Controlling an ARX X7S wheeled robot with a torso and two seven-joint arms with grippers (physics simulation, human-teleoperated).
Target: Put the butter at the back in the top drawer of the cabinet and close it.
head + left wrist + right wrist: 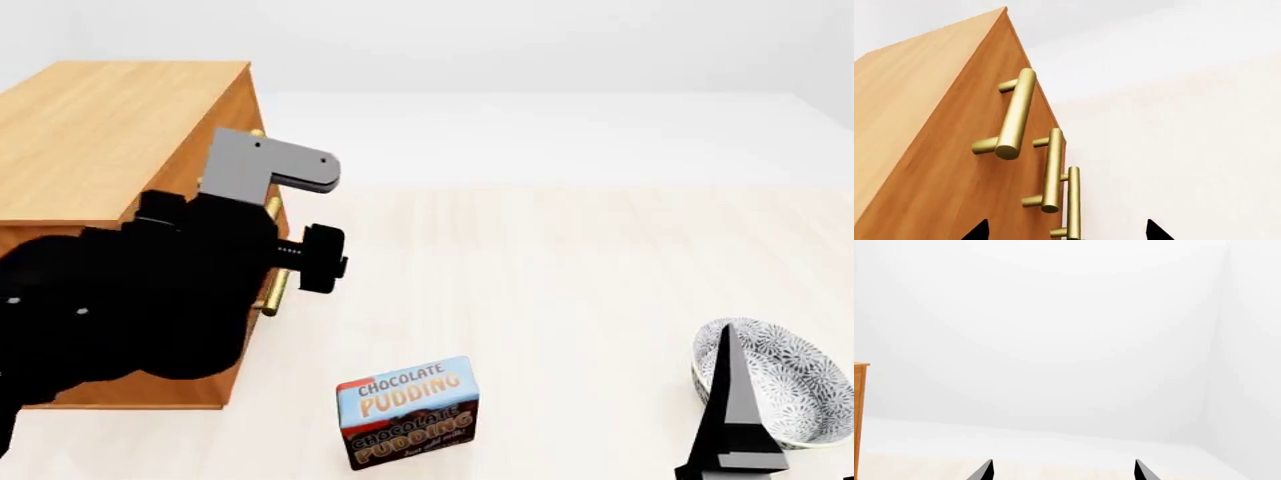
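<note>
The butter did not show in any of the three views, so where it lay could not be told. The cabinet (120,130) stood at the left of the head view on the pale table (561,270), its flat wooden top toward the camera and its drawer face turned to the right. In the left wrist view, the cabinet's front ran away at a steep angle with three brass bar handles in a row; the nearest and largest of them (1014,116) belonged to the top drawer (981,165), which sat flush with the two below it, all three closed.

The left arm (147,300), a black mass, covered much of the cabinet's front in the head view, with a grey wrist plate (260,170) just above it and a short stretch of brass handle (276,290) showing beside it. The left gripper (1067,232) showed only as two dark fingertips at the edge of its own camera picture, set wide apart and holding nothing; the row of handles ran toward the gap between them, the farthest one reaching that same edge.

The chocolate pudding box (408,410) stood upright on the table, in front of the cabinet and a little to its right. A patterned bowl (787,385) sat well apart at the right edge. The right gripper (1064,472) likewise showed two separated tips with nothing between them, pointing at a bare white wall, and the right arm's dark finger (731,410) rose in front of the bowl in the head view.
</note>
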